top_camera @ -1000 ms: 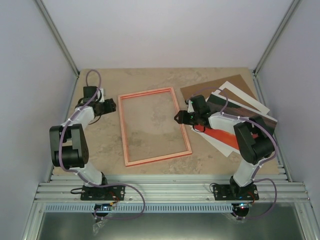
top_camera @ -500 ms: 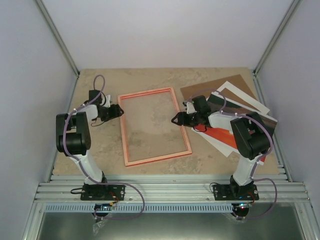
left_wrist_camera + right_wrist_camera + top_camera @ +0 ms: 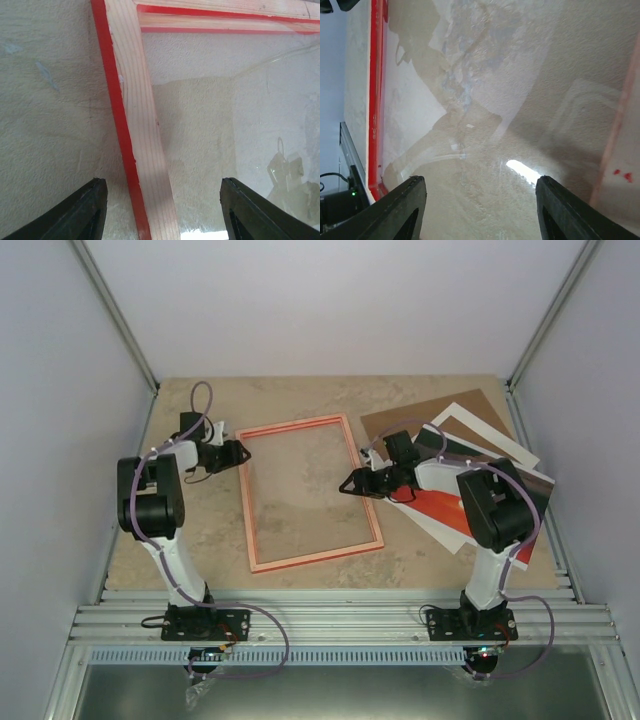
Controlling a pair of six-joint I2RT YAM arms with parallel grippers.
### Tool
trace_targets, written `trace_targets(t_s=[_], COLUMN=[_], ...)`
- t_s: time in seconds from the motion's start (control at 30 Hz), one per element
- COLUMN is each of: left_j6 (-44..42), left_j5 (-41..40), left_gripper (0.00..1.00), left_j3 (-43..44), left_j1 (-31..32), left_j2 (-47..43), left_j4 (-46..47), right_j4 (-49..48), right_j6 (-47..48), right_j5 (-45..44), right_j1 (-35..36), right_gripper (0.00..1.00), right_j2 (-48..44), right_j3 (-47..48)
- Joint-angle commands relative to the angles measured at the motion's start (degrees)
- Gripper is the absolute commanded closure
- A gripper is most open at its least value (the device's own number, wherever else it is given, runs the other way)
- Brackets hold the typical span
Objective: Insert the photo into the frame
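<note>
The frame (image 3: 310, 492) lies flat mid-table with its paler orange-pink side up and a clear pane inside. My left gripper (image 3: 242, 452) is open at the frame's upper left rail. In the left wrist view that pale rail with its red edge (image 3: 142, 130) runs between the two fingers (image 3: 85, 212), which do not touch it. My right gripper (image 3: 346, 482) is open, reaching across the right rail over the pane (image 3: 485, 125), nothing between its fingers (image 3: 400, 210). The photo (image 3: 438, 508) lies on the right, partly under the right arm.
A brown cardboard board (image 3: 400, 420) and white sheets (image 3: 480, 432) lie stacked behind and under the photo at the back right. Grey walls close in the table on three sides. An aluminium rail (image 3: 340, 620) runs along the near edge.
The left gripper has moved right, up to the frame's left rail. The right gripper has moved a little further left over the pane. The frame and the photo have not moved.
</note>
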State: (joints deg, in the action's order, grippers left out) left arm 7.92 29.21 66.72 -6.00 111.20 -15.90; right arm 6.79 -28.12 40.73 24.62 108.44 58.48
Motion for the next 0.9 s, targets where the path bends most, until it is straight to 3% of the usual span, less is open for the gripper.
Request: trace_targets(t_s=[0.0,0.23,0.47,0.63,0.87], left_j6=[-1.3,-1.9,-2.7,-1.8,-2.3], left_j5=[-1.1,-4.0,-2.9,-0.5,1.1], left_gripper=[0.35,0.31,0.31,0.31,0.31], left_j3=[-0.2,-5.0,-7.6,-7.8,-4.4], left_j1=[0.0,-0.3,-0.3,-0.1,0.0], left_j2=[-0.8,-7.0,-8.6,-6.7,-1.7], left_j4=[-1.0,-1.1,-3.6,-3.2,-2.6], right_j4=[6.2,10.6,15.9,17.2,17.7], right_j6=[5.0,13.5,19.7,20.9,20.6], right_j5=[0.0,-8.3,-13.9,-10.4,1.2], right_j1=[-2.2,-2.8,-3.0,-2.8,-1.9], right_gripper=[0.36,0.26,0.16,0.12,0.15], right_j2=[-2.4,-9.8,-4.9,-0.7,0.9], right_j3=[2.8,1.0,1.6,3.0,0.6])
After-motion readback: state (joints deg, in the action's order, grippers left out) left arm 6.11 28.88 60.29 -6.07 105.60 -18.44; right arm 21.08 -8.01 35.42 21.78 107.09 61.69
